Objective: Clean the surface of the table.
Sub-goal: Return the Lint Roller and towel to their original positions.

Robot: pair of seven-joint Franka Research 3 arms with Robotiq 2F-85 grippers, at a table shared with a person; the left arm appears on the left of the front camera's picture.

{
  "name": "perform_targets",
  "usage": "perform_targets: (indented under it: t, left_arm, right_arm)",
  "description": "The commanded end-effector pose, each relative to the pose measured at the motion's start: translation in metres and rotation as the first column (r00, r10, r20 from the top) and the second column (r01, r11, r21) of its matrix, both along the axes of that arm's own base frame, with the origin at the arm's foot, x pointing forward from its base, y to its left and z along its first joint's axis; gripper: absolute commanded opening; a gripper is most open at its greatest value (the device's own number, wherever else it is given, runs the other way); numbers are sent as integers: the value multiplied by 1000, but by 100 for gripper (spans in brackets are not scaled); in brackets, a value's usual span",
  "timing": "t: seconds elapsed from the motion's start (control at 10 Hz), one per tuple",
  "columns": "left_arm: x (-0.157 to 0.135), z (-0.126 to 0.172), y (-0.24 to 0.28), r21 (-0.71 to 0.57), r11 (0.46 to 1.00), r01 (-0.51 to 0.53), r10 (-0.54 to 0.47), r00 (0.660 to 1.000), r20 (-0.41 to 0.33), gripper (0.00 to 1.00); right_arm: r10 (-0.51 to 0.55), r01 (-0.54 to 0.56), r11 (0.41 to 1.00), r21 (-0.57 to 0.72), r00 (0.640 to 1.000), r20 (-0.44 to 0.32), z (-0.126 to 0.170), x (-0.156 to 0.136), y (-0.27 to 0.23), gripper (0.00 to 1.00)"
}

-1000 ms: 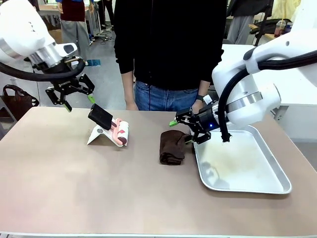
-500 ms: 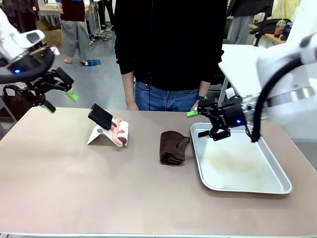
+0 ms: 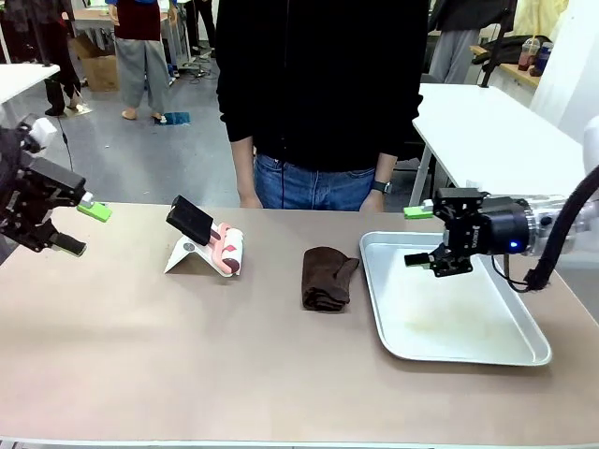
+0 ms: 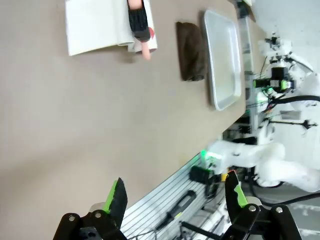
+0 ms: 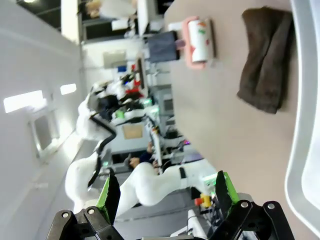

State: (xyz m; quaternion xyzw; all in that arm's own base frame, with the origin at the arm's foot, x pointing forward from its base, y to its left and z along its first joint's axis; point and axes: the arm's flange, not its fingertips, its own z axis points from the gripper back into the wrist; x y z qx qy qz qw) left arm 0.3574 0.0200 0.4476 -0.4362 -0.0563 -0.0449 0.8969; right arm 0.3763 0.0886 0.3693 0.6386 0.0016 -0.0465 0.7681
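the cloth [image 3: 327, 278] lies mid table [image 3: 187, 355], long axis running far edge to near. our right hand [image 3: 426, 237], released over the tray [image 3: 510, 351], is nearer; our left hand [image 3: 73, 227], also released, hangs off the left edge.

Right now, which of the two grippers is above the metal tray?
The right gripper, open and empty, is over the silver tray. The left gripper, also open, is at the table's left edge.
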Motion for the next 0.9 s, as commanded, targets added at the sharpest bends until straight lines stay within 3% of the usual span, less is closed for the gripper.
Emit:
perform_targets:
  t: [0.0,0.2,0.3,0.8]
  left_arm:
    - [12,-13,20,-215,975,-51,64,997,53,100]
    - [28,-18,36,-347,926,-149,167,986,20,100]
    - [6,-12,24,-190,978,-89,95,995,21,100]
    - [6,-12,24,-190,978,-89,95,995,21,100]
  right_arm:
    - [32,-32,998,62,999,8,-8,-12,-17,100]
    - [-14,14,998,63,1000,0,-14,-10,-18,100]
    - [20,-19,998,60,1000,-10,-1,-3,-13,100]
    - [20,-19,998,60,1000,-10,-1,-3,-13,100]
